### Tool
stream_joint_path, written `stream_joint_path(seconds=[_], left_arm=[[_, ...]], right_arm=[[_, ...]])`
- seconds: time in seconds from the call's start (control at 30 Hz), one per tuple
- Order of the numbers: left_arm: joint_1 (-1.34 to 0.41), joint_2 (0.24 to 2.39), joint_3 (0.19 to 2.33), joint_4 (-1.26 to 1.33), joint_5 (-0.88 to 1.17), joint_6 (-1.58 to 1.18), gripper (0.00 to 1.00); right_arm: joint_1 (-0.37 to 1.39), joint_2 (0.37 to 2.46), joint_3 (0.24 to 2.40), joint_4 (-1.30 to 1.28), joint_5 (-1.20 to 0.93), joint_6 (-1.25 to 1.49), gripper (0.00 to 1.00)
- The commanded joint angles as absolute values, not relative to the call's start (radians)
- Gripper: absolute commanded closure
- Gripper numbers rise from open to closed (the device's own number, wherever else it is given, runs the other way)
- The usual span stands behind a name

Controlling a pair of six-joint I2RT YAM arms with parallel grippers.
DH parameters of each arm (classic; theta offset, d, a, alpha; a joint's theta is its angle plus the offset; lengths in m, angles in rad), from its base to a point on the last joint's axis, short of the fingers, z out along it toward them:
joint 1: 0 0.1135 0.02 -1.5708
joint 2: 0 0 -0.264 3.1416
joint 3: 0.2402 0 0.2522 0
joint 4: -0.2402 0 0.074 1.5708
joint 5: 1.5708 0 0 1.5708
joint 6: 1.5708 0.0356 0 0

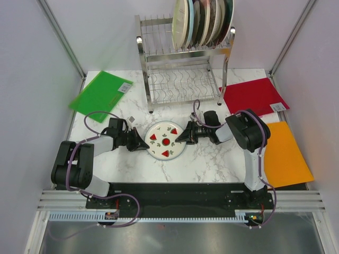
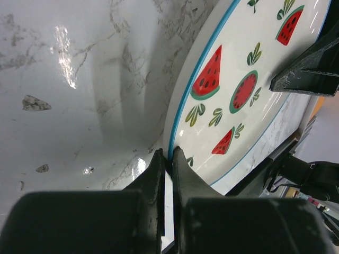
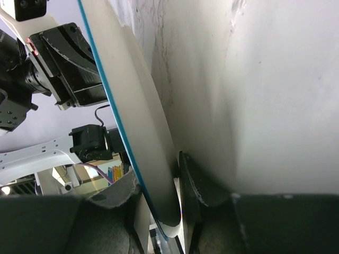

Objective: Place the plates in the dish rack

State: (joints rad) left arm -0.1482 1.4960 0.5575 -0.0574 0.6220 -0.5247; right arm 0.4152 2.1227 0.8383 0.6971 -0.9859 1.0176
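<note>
The white plate with watermelon slices (image 1: 166, 140) is at the table's middle, between my two grippers. My left gripper (image 1: 143, 144) is shut on its left rim; in the left wrist view the fingertips (image 2: 159, 159) pinch the blue-edged rim of the plate (image 2: 249, 63). My right gripper (image 1: 184, 136) is shut on its right rim; in the right wrist view the plate's underside (image 3: 137, 106) runs between the fingers (image 3: 193, 182). The chrome dish rack (image 1: 183, 87) stands at the back, with several plates (image 1: 204, 21) upright in its top tier.
A green mat (image 1: 100, 95) lies at the back left, a red mat (image 1: 253, 95) at the back right and an orange mat (image 1: 283, 153) at the right. The rack's lower shelf (image 1: 183, 84) holds nothing.
</note>
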Motion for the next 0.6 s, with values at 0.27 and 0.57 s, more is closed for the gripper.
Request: stream_joint_path(seconds=[0.27, 0.57], left_arm=[[-0.232, 1.471, 0.578, -0.055, 0.759, -0.476, 0.98], [-0.230, 1.448, 0.640, -0.118, 0.625, -0.462, 0.63]], right_arm=[[0.469, 2.014, 0.968, 0.897, -1.038, 1.153, 0.64], [0.483, 1.895, 0.988, 0.799, -1.100, 1.036, 1.00]])
